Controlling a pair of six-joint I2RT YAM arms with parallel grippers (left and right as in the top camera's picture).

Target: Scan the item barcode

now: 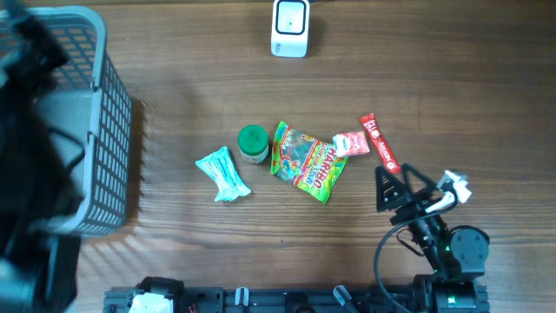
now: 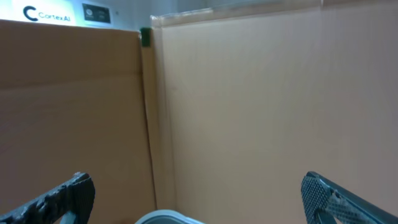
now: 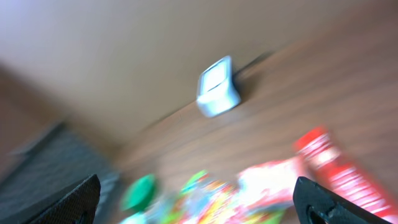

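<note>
From overhead, a white barcode scanner (image 1: 289,28) stands at the far edge of the wooden tabletop (image 1: 452,78). The items lie in a loose row at mid-table: a teal-and-white packet (image 1: 223,175), a green-lidded jar (image 1: 253,144), a Haribo bag (image 1: 307,161) just beside the jar, a small red-and-white packet (image 1: 352,143) touching the bag's right end, and a red stick packet (image 1: 380,143) lying diagonally. All are well apart from the scanner. The right hand (image 1: 398,187) hovers near the stick packet's lower end, spread wide and empty. A grey mesh basket (image 1: 95,130) sits at the left, with the dark left arm blurred over it.

The left wrist camera faces brown cardboard walls (image 2: 267,112) meeting at a corner. The left hand (image 2: 199,205) is fully spread, with nothing between its fingertips (image 2: 59,199).

The right wrist view is blurred by motion. The scanner (image 3: 217,87) shows ahead, with the stick packet (image 3: 336,168), the Haribo bag (image 3: 211,199) and the jar (image 3: 140,191) below it. The right hand (image 3: 199,205) gapes wide and holds nothing.
</note>
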